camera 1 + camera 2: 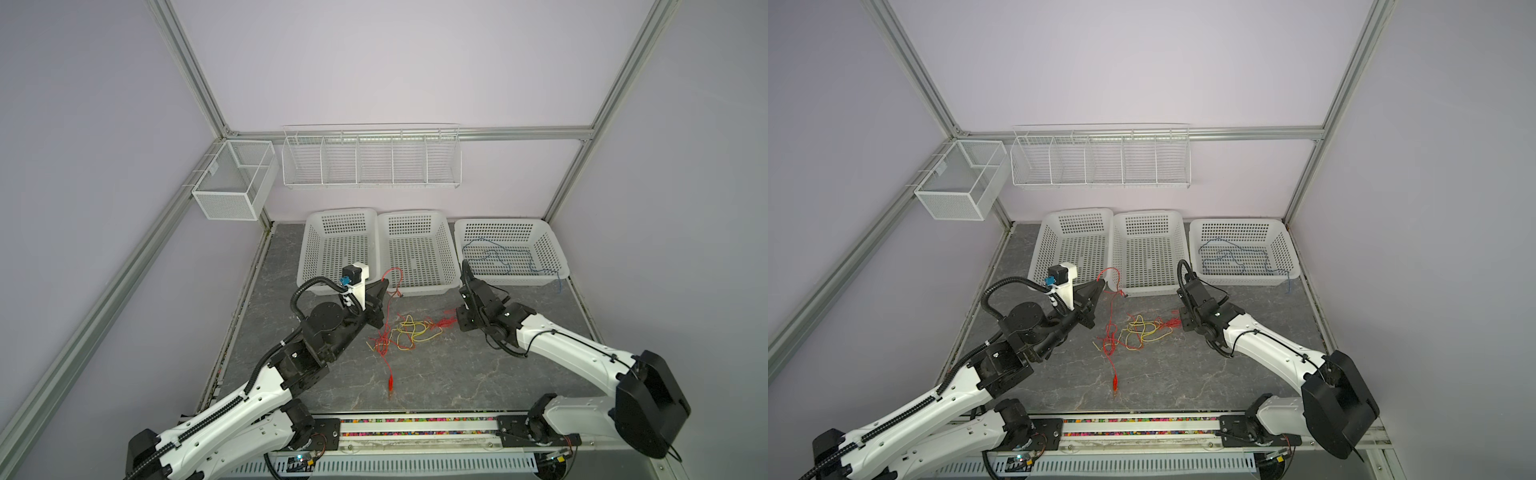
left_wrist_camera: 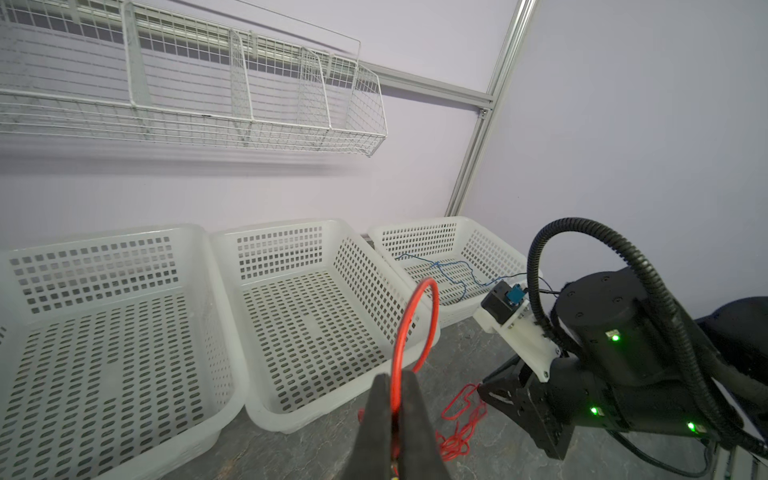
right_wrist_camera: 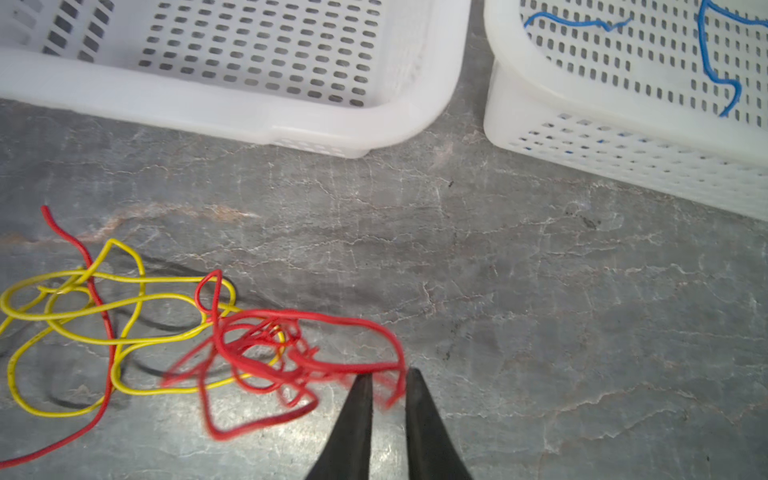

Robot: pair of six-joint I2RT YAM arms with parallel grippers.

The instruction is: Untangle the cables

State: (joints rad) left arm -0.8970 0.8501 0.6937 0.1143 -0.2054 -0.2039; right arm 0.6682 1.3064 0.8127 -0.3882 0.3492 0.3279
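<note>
1. Left hand [image 2: 392, 376]: pressed together, pinching a thin, flexible red cable [image 2: 424, 281], which loops above the fingertips. In both top views the hand is raised over the grey marbled surface [image 1: 457, 374].
2. From the pinch, the red cable drops toward 6 o'clock into the tangle [image 1: 415, 328] at the centre of the surface. Its red clip [image 1: 390, 384] lies at 6 o'clock from the tangle.
3. Thin, looped yellow cable [image 3: 166, 279]: lies flat in the tangle, crossed by red strands.
4. Right hand [image 3: 388, 374]: slightly spread, tips low at the tangle's 3 o'clock edge. A blurred red strand sits at the gap; contact cannot be determined.
5. Thin blue cable [image 3: 703, 45]: lies in the white perforated plastic basket [image 1: 515, 280] at 1 o'clock.
</note>
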